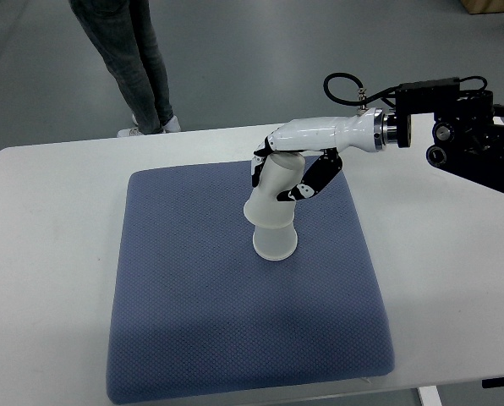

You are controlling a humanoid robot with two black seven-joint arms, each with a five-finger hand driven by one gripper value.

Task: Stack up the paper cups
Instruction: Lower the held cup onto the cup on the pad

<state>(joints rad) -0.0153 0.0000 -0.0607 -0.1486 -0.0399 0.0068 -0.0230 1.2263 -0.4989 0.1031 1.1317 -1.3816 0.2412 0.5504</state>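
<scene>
A white paper cup [275, 203] is held upside down and slightly tilted over the blue pad [193, 304]. It sits over a second upside-down white cup whose wide rim [275, 243] shows at the bottom, resting on the pad. My right hand [290, 173] comes in from the right edge and wraps the upper cup, thumb and fingers curled around its sides. The left arm does not show.
The blue textured pad lies on a white table [49, 220]. A person's legs [129, 59] in grey trousers stand beyond the far table edge. The right arm's black joint housing [463, 127] hangs over the table's right side.
</scene>
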